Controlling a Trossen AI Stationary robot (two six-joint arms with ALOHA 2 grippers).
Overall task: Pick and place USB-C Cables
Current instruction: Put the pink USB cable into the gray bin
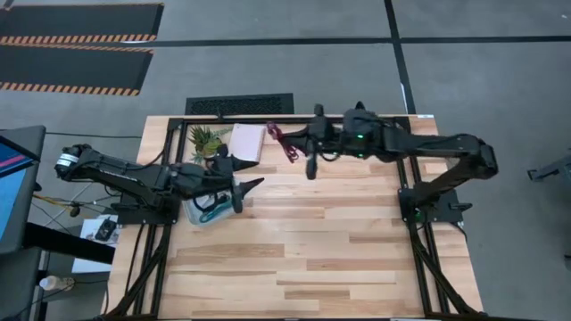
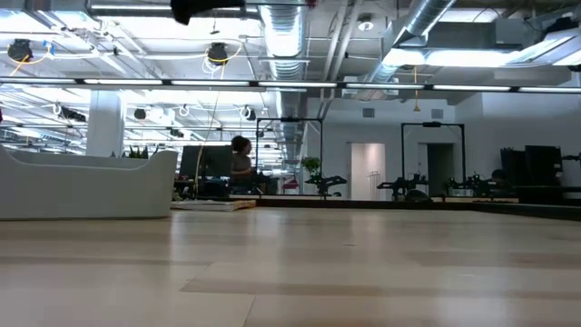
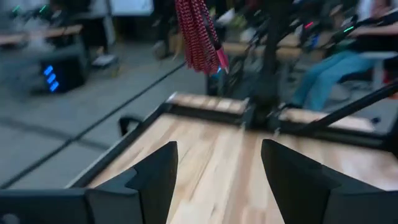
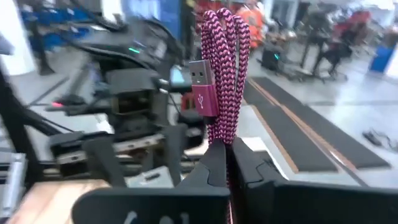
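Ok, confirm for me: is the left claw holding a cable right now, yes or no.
No: the left claw is open with bare table between its fingers, while the magenta cable sits clamped in the right claw.

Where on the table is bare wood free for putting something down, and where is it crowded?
The wide near part of the table is free, as is the middle between both arms. The far left corner is crowded: plant, notebook, tray under the left gripper. The right gripper holds the magenta cable there.

We see our right gripper (image 4: 227,163) raised, its 2 fingers clamped together; our left gripper (image 3: 214,180) spreads 2 fingers apart.
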